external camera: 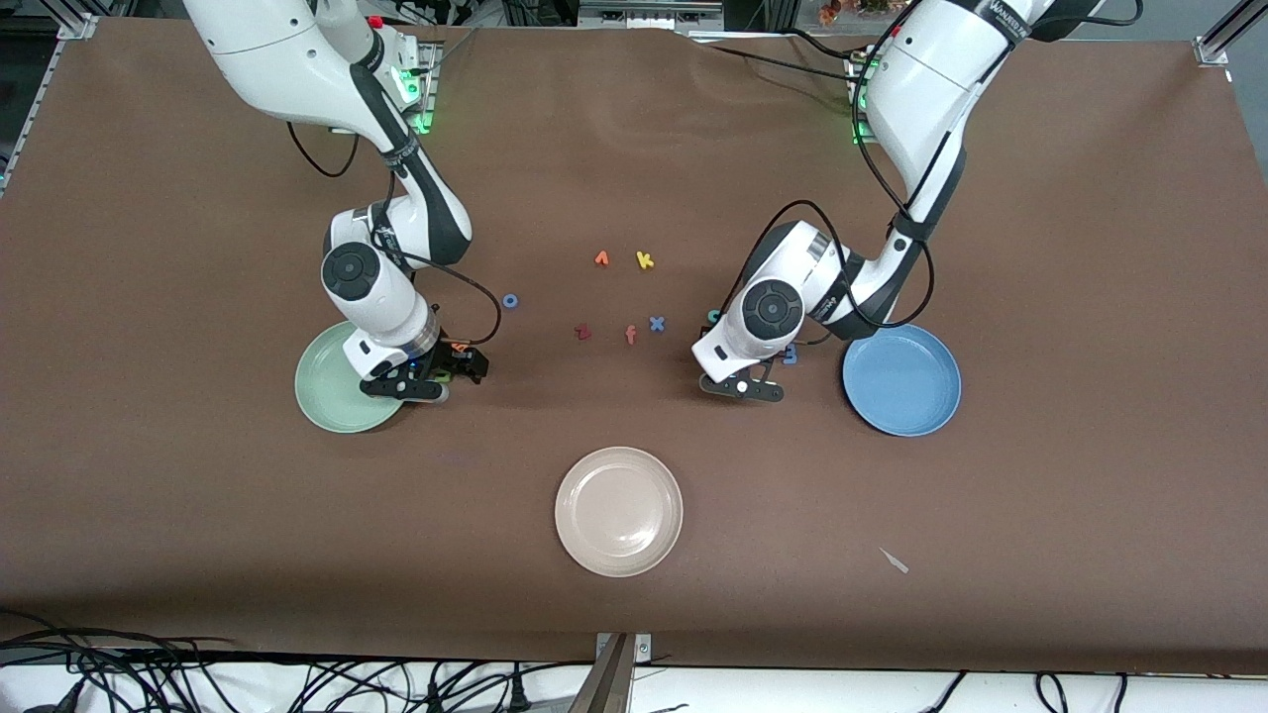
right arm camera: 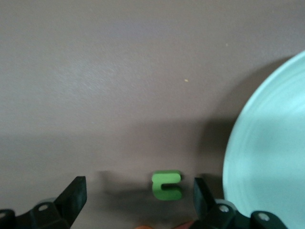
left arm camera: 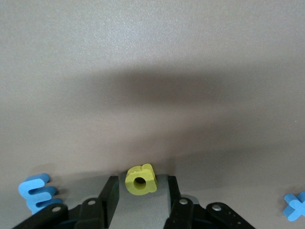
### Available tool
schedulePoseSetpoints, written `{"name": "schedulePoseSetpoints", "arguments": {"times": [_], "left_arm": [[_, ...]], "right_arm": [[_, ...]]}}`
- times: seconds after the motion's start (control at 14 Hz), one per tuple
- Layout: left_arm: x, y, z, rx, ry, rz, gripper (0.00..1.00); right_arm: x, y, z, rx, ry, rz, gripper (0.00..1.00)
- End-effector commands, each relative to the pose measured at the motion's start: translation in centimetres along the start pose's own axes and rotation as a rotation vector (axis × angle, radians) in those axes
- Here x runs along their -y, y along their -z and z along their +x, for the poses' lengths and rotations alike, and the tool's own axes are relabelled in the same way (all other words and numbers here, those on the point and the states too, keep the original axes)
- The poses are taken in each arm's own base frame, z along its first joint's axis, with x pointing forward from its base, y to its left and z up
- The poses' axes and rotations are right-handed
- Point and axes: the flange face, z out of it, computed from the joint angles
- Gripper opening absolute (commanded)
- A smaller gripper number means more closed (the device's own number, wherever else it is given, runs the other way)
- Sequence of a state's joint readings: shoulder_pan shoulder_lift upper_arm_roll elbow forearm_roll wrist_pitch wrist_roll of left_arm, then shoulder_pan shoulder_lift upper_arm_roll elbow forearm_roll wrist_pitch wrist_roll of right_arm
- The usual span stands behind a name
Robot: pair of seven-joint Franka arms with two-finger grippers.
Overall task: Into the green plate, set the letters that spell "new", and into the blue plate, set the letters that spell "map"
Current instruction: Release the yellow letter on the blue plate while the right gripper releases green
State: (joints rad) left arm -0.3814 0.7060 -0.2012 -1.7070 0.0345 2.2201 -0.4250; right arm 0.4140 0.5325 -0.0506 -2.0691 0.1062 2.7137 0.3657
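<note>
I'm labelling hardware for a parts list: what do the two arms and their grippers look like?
Both arms have glossy white shells with dark grey joint sections, round black caps, and loose black cables looping alongside. Green lights glow near each base. The left gripper and right gripper are black, with two fingers each.

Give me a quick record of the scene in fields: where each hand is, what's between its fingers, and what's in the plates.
left hand: low over the table beside the round blue plate, fingers on either side of the small yellow foam letter a, not clearly clamped
right hand: low beside the round pale green plate, fingers wide open around the small green foam letter n
blue plate: holds no letters
green plate: no letters visible
round beige plate: holds no letters
</note>
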Motion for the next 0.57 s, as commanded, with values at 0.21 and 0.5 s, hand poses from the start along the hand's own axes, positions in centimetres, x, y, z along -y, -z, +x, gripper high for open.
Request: {"name": "schedulePoseSetpoints", "arguments": {"times": [0.21,0.5], "left_arm": [[-0.1,0.2,-0.3,-0.031,-0.014,0.018,0.02],[0.1,1.4,-0.1,-0.038,-0.018,0.019,0.00]], "right_arm": [[-0.4,-0.1,-1.0,0.000,-0.021,0.010,0.95],[-0.9,-1.3,-1.7,-0.017,-0.011,0.010,0.76]]}}
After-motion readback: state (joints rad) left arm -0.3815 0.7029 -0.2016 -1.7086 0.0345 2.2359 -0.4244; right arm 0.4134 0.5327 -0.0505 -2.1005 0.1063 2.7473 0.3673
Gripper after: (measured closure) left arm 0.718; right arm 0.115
